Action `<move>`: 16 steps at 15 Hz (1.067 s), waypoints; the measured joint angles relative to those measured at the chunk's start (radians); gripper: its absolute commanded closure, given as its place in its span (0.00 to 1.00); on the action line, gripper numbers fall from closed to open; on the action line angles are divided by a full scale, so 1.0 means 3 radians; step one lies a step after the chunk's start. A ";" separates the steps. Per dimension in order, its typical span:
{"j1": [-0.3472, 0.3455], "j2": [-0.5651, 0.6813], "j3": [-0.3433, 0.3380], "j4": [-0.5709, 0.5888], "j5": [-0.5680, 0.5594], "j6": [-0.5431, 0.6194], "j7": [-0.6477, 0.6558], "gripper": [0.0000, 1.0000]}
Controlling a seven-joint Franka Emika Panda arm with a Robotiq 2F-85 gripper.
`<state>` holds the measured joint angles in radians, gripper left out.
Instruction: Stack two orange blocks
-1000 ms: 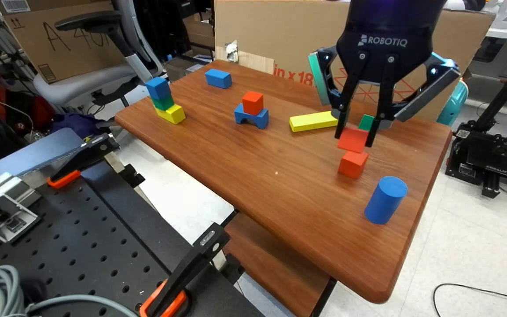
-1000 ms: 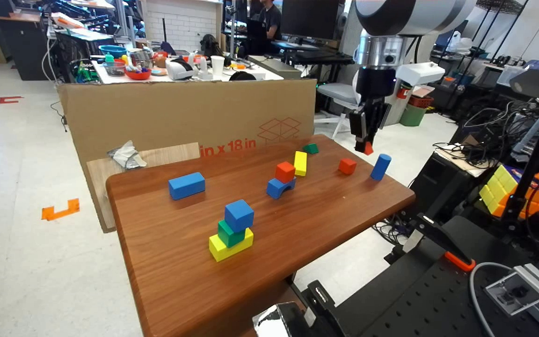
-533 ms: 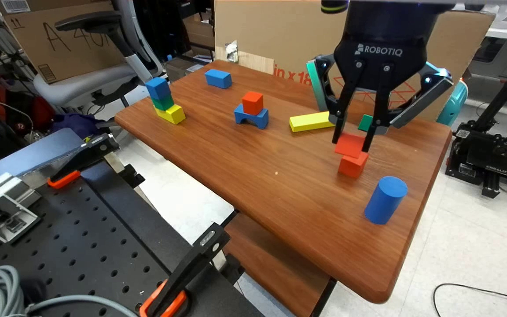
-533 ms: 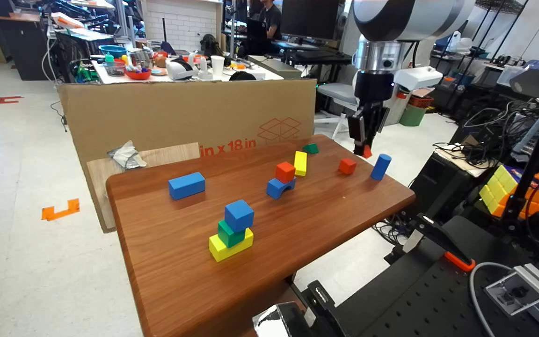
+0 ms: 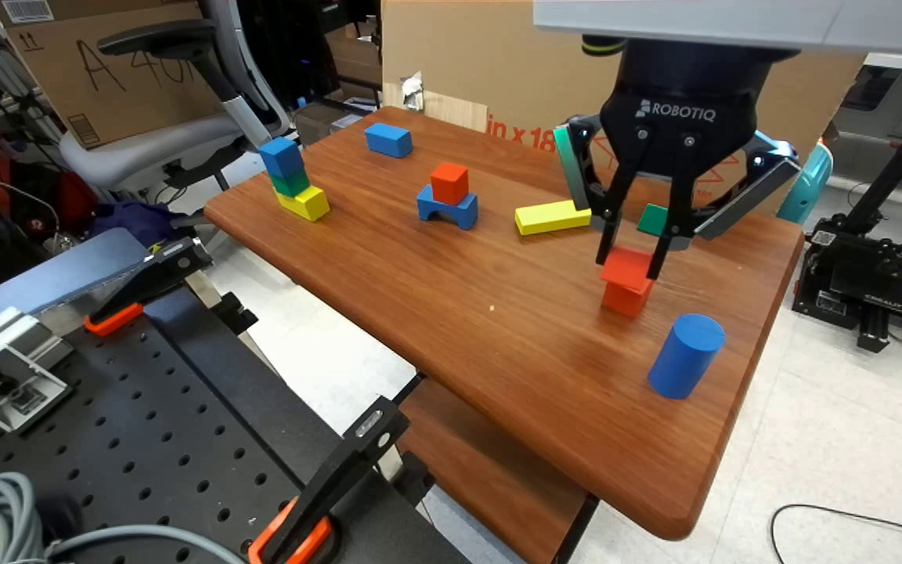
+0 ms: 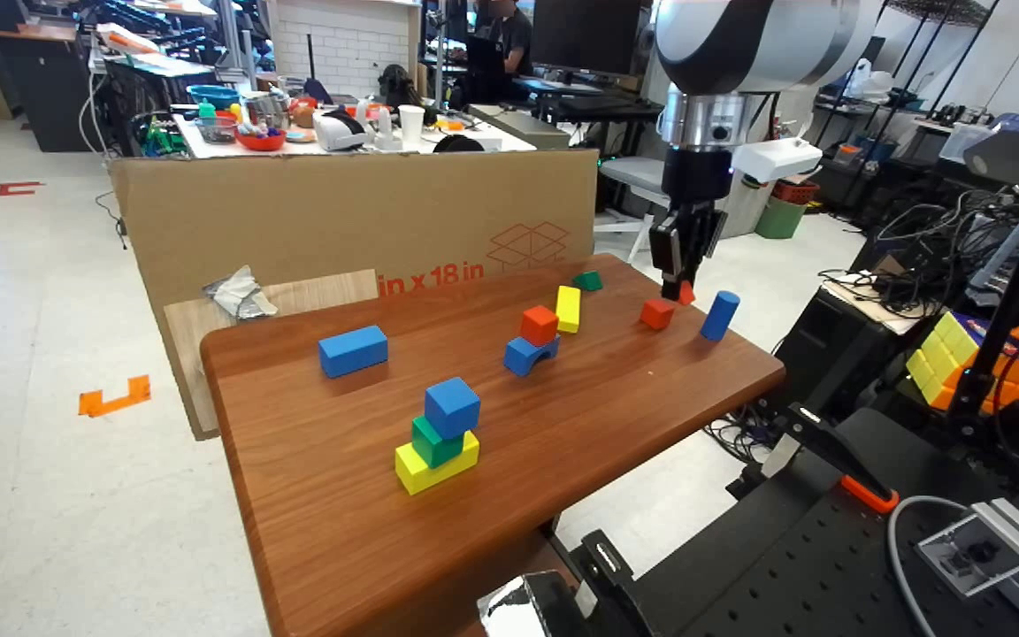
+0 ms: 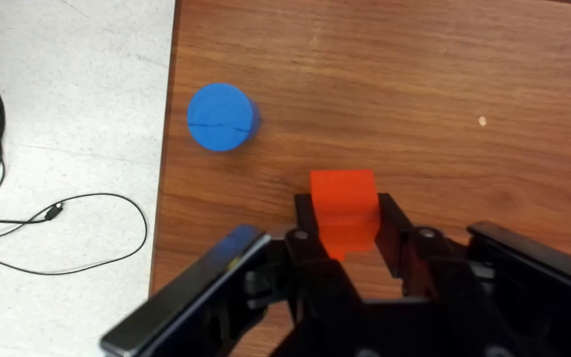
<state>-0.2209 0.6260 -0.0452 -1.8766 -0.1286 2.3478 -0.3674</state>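
Observation:
My gripper (image 5: 629, 265) is shut on an orange block (image 5: 625, 267), which also shows between the fingers in the wrist view (image 7: 345, 196). The other orange block (image 5: 627, 299) rests on the table, also seen in an exterior view (image 6: 656, 314). In an exterior view the held block overlaps the top of the lower one. From the other side, the held block (image 6: 686, 293) appears higher and offset to the right, apart from it. My gripper (image 6: 679, 290) points down there. In the wrist view the lower block is mostly hidden behind the held one.
A blue cylinder (image 5: 686, 356) stands close by near the table edge. A yellow bar (image 5: 553, 218) and a green block (image 5: 652, 219) lie behind. A redder block (image 5: 449, 182) sits on a blue arch (image 5: 449, 207). A blue-green-yellow stack (image 6: 437, 442) and a blue bar (image 6: 353, 351) stand farther off.
My gripper has come down with the held block, which now overlaps more of the lower block in an exterior view. It has also shifted slightly toward the lower block. The other blocks have not moved.

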 measured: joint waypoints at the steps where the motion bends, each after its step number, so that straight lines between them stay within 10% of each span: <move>1: 0.0000 0.0020 0.0003 0.0018 0.0000 0.0000 0.0000 0.92; 16: 0.0041 0.0199 0.0012 0.0193 0.0000 -0.0001 0.0000 0.92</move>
<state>-0.2085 0.6858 -0.0416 -1.8188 -0.1286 2.3474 -0.3673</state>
